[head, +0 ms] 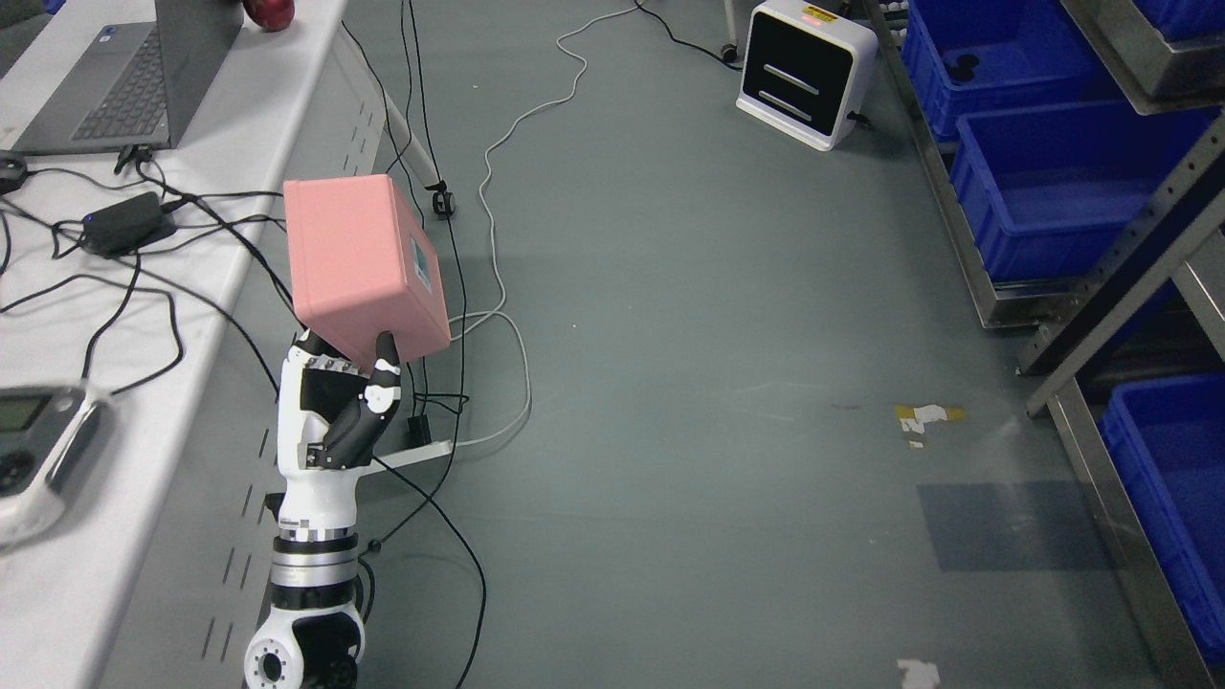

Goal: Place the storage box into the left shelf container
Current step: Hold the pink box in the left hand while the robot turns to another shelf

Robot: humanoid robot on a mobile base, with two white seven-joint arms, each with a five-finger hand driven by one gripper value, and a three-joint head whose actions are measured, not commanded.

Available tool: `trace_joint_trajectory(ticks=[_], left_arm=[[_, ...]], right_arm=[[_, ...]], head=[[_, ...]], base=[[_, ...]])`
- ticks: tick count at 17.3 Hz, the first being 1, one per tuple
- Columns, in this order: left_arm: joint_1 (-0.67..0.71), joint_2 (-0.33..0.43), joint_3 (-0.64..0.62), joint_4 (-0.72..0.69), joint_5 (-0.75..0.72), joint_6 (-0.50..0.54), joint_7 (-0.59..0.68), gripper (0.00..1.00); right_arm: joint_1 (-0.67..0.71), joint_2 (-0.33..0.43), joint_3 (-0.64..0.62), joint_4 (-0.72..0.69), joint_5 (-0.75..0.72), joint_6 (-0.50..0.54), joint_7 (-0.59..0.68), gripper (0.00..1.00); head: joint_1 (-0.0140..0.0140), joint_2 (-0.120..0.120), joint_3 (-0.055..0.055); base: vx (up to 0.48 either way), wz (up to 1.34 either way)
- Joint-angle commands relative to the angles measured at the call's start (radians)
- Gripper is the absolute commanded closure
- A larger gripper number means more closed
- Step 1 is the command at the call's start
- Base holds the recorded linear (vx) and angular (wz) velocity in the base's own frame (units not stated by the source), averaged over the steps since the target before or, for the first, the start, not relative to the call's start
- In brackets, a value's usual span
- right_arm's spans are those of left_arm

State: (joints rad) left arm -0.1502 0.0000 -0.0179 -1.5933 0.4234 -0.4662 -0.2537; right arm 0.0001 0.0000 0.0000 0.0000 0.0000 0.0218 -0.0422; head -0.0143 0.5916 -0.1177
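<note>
Nearest the lens, one left arm rising from the bottom edge, white and black, its left hand (337,407) raised over the floor beside the table edge. Fingers curled up under one pink storage box (368,268), thumb pressed on the box's lower front corner, box gripped and tilted, held clear of the table (57,574) and the floor, with a small bluish label on its right face. No right hand in view. On the white table at left: one open laptop (115,77), one black power adapter (120,222) amid tangled cables, one grey handheld device (38,450) at the edge, one red round object (273,11) at the top. On the grey floor: one white-and-black boxy unit (804,72), loose white cable. At right, a metal shelf (1129,239) with four blue bins (1053,191) at least partly visible, well apart from the box.
</note>
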Motion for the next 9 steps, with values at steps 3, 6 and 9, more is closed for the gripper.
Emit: trace_joint_trajectory(ticks=[3, 6, 9], left_arm=[[0.044, 0.017, -0.083, 0.006, 0.000, -0.005, -0.035, 0.96], [0.057, 0.017, -0.109, 0.007, 0.000, -0.005, -0.044, 0.96], [0.063, 0.017, -0.142, 0.024, 0.000, -0.022, -0.051, 0.96]], right_arm=[[0.009, -0.017, -0.005, -0.017, 0.002, 0.000, -0.001, 0.00], [0.009, -0.017, -0.005, -0.017, 0.002, 0.000, -0.001, 0.00], [0.009, -0.017, -0.005, -0.017, 0.002, 0.000, -0.001, 0.00]], head=[[0.0000, 0.000, 0.000], [0.0000, 0.000, 0.000], [0.0000, 0.000, 0.000]], base=[[0.555, 0.00], [0.556, 0.07], [0.502, 0.09]])
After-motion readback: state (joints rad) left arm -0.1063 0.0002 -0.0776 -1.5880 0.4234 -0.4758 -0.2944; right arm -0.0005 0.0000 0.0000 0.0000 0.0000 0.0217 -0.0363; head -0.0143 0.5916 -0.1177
